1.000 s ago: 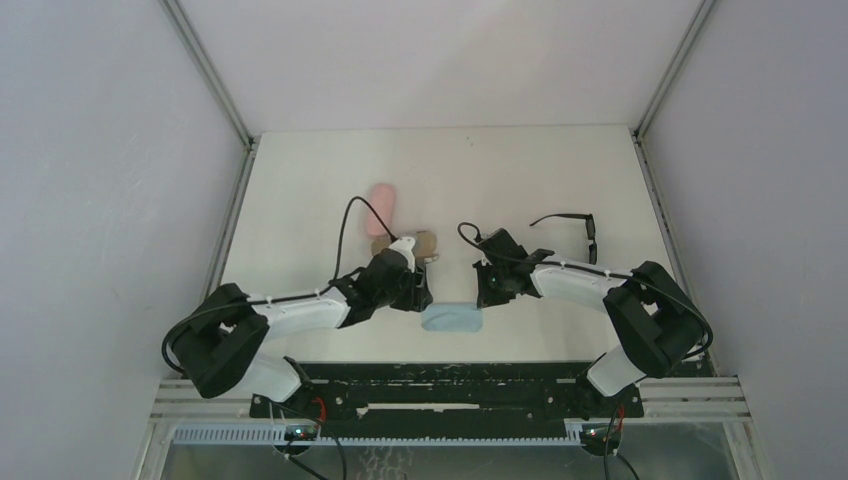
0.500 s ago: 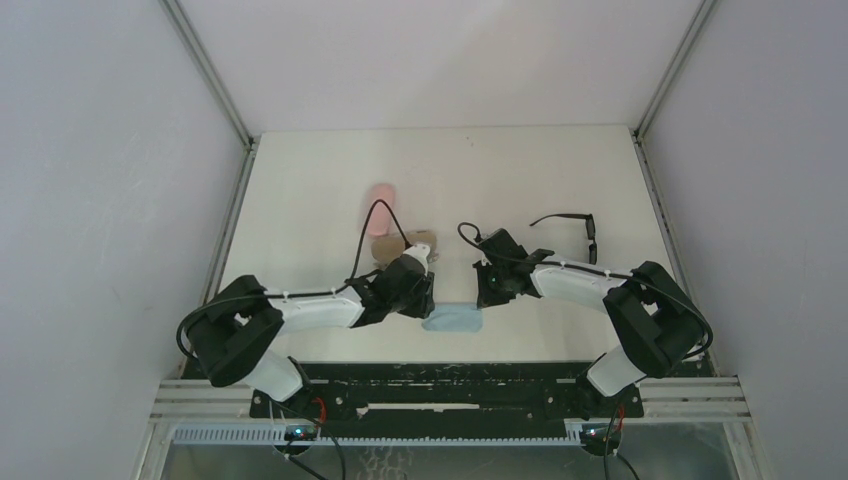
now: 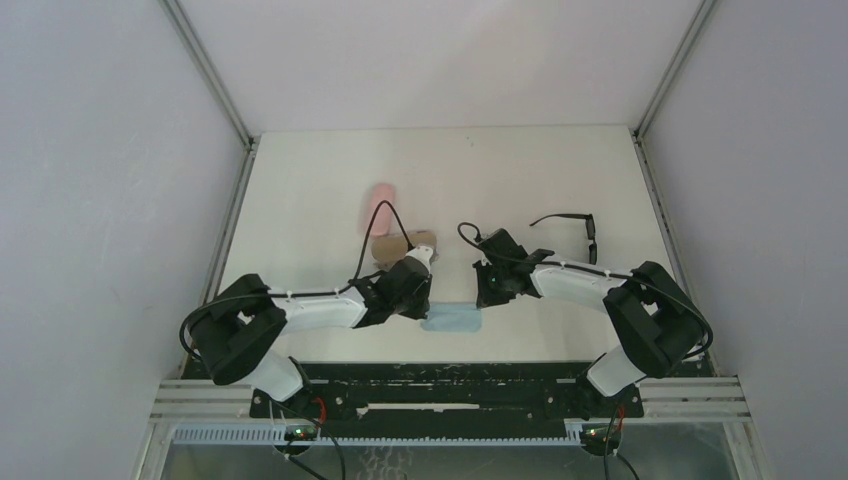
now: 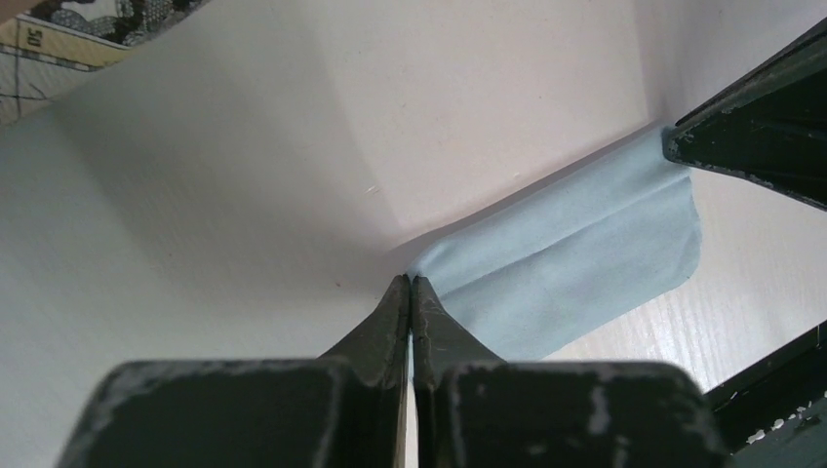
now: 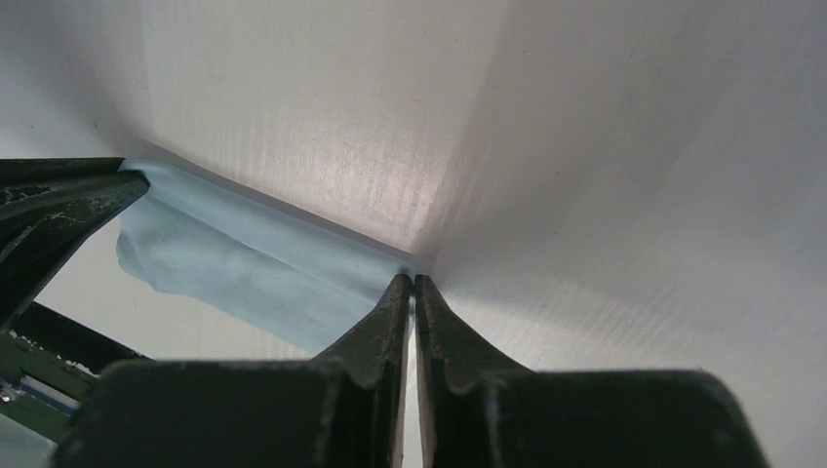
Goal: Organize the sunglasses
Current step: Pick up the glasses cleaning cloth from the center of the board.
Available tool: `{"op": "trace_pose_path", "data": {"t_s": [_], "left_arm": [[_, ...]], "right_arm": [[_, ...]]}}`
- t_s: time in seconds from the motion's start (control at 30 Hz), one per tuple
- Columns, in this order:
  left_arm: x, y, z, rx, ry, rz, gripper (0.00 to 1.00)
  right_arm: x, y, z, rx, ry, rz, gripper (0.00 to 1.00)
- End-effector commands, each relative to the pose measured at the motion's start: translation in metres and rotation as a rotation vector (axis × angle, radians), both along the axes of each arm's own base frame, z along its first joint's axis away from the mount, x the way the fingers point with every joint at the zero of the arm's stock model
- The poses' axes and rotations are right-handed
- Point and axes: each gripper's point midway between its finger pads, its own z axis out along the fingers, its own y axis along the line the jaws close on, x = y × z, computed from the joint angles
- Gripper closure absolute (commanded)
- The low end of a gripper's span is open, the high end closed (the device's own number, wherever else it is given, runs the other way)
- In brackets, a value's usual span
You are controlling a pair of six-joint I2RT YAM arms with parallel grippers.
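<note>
Your left gripper (image 4: 411, 283) and right gripper (image 5: 415, 281) are each pinched shut on an opposite end of the cloth (image 4: 575, 263), probably to stretch it flat. The sunglasses (image 3: 575, 228) lie untouched beyond the right gripper.

White desk (image 3: 520, 170) lies under the left tool (image 4: 411, 283) and right tool (image 5: 413, 279); pale grey walls (image 3: 100, 150) rise beside and beyond them, evenly lit.

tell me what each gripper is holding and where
Both pinch the blue cloth: the left gripper at a corner of its left end, the right gripper at its right end.
</note>
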Motion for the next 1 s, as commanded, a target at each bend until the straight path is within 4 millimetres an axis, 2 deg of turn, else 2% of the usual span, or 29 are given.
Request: {"op": "trace_pose_path", "data": {"t_s": [0.0,0.1,0.27,0.7,0.97], "left_arm": [[0.002,-0.004,0.003,0.002,-0.012,-0.013,0.98],[0.002,-0.004,0.004,0.002,-0.014,-0.012,1.00],[0.002,-0.004,0.005,-0.003,-0.015,-0.012,1.00],[0.003,-0.008,0.007,-0.018,-0.019,-0.025,1.00],[0.003,-0.008,0.008,-0.020,-0.022,-0.026,1.00]], "right_arm": [[0.006,-0.004,0.004,-0.015,-0.038,-0.014,0.92],[0.008,-0.006,0.007,-0.019,-0.050,-0.019,0.81],[0.007,-0.007,0.005,-0.028,-0.046,-0.016,0.74],[0.002,-0.007,-0.006,-0.085,-0.008,0.013,0.70],[-0.005,-0.002,-0.011,-0.096,0.027,0.048,0.74]]}}
